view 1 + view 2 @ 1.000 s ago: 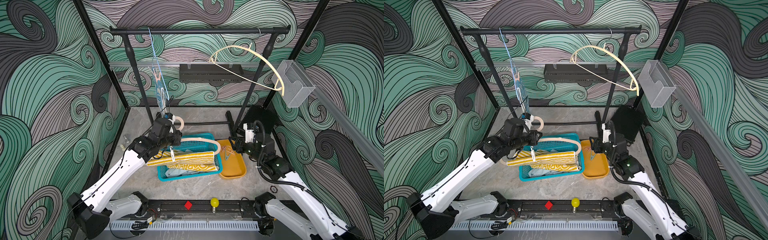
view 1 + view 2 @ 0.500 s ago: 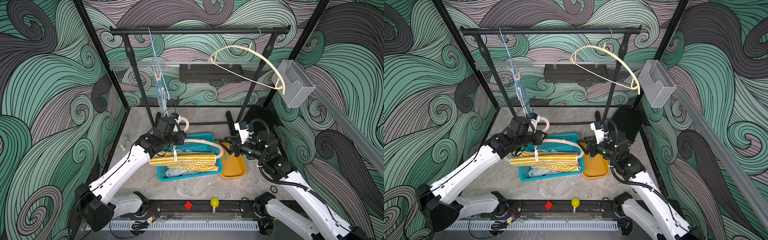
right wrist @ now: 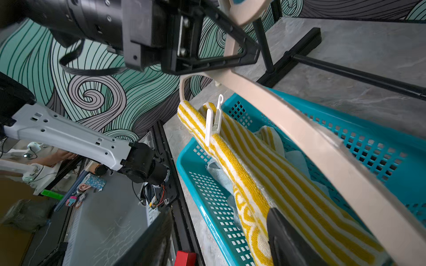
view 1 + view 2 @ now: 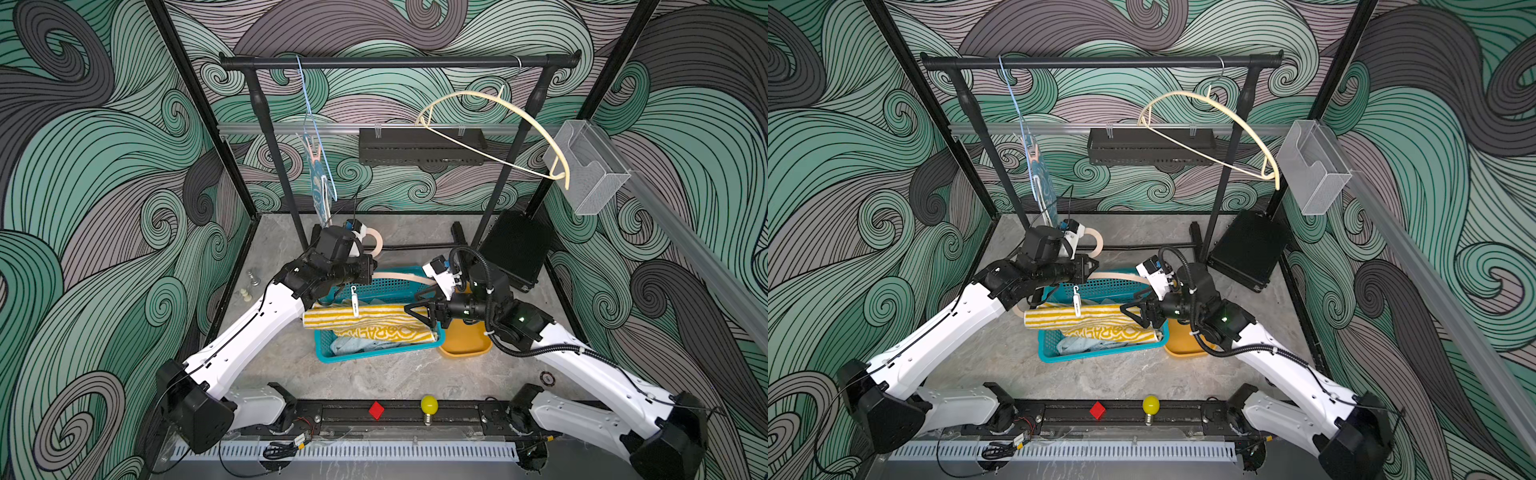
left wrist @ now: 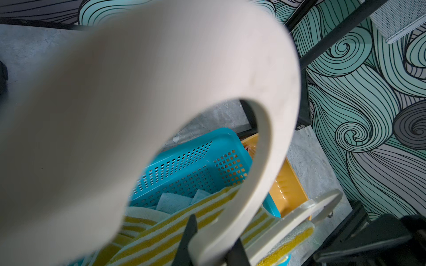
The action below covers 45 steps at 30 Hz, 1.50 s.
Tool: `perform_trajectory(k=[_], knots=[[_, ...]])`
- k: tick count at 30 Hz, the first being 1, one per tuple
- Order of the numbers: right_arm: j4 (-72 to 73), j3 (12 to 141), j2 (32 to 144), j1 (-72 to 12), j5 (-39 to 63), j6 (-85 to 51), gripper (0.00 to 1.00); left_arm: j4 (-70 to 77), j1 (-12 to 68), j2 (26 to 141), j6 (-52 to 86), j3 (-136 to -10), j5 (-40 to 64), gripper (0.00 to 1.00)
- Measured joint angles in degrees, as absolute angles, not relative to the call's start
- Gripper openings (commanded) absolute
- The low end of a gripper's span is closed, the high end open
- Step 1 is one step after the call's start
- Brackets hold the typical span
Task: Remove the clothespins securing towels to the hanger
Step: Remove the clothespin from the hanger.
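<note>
My left gripper [image 4: 372, 266] [image 5: 214, 239] is shut on the neck of a beige hanger [image 4: 399, 276] [image 5: 265, 161], holding it over the teal basket. A yellow-and-white striped towel [image 4: 374, 316] [image 3: 265, 175] is folded over the hanger's bar. One white clothespin [image 4: 354, 297] [image 3: 213, 122] pins it near the left end. My right gripper [image 4: 411, 309] [image 3: 219, 221] is open at the towel's right end, with the towel's patterned edge just inside one finger. At the back, a teal bunny towel [image 4: 321, 187] hangs on a blue hanger with a pink clothespin [image 4: 313, 151].
The teal basket [image 4: 374, 355] holds a pale-blue towel [image 4: 353, 345]. An orange tray [image 4: 463, 347] sits right of it, under my right wrist. An empty cream hanger [image 4: 498, 99] hangs on the black rail [image 4: 395, 62]. A black box [image 4: 515, 249] stands at the back right.
My right gripper has swung left from over the orange tray to the towel's right end and opened wider. The left arm has shifted the hanger and towel slightly right.
</note>
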<state>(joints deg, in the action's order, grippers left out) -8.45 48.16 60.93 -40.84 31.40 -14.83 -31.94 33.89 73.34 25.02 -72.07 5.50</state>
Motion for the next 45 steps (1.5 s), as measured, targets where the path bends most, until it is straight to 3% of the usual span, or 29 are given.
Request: perform_trajectory(k=[27,45], knots=[[-1.4,58.2,80.4,-51.7,26.5,-11.8,0.66,-32.3,34.2,75.6,27.9,-75.2,6.9,0.0],[-4.1,59.3,79.1,-52.5,19.5,-8.8,0.67,-33.4,34.2,75.5,28.4,-76.0,5.8,0.0]])
